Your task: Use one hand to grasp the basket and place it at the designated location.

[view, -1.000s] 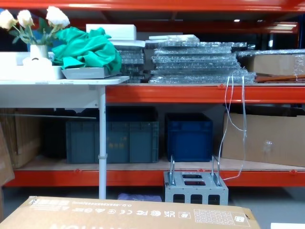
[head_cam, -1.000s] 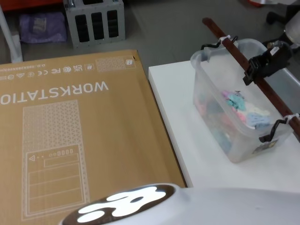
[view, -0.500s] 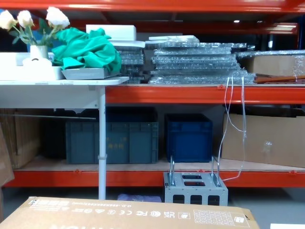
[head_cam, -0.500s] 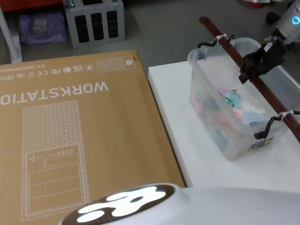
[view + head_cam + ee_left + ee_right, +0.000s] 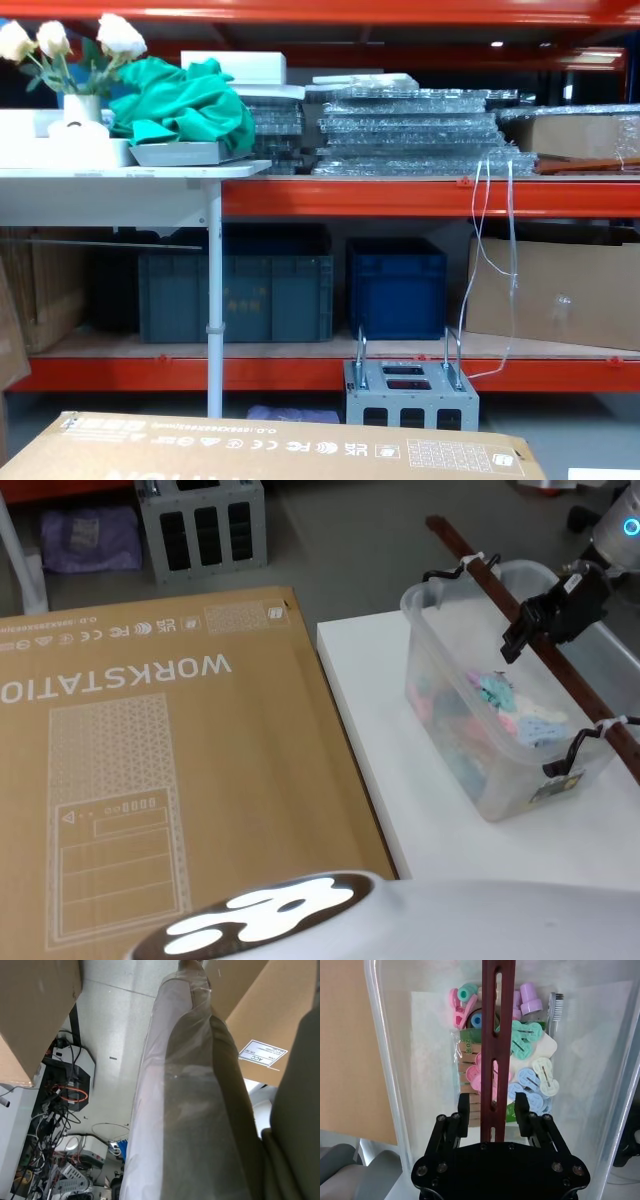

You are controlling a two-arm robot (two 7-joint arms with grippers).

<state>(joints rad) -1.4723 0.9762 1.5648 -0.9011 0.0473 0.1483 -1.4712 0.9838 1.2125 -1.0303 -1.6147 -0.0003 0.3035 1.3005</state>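
The basket (image 5: 452, 742) is a clear frosted bin on the white table (image 5: 368, 705), holding coloured pegs and clips (image 5: 512, 708). Its reddish-brown bar handle (image 5: 483, 572) runs along the top, tied on with white zip ties. My right gripper (image 5: 530, 630) is over the middle of the bar. In the right wrist view the basket (image 5: 385, 1065) lies below the right gripper (image 5: 492, 1106), whose fingers (image 5: 463, 1119) stand on either side of the handle (image 5: 497, 1015) with small gaps, open. The pegs and clips (image 5: 526, 1046) show under the bar.
A large cardboard box (image 5: 150, 760) marked WORKSTATION lies against the table's left edge, also low in the chest view as the cardboard box (image 5: 280, 455). A grey metal crate (image 5: 200, 525) stands on the floor beyond.
The basket shifted left and away over the table in the first half second, then stayed still. The right gripper's fingers have since spread off the handle.
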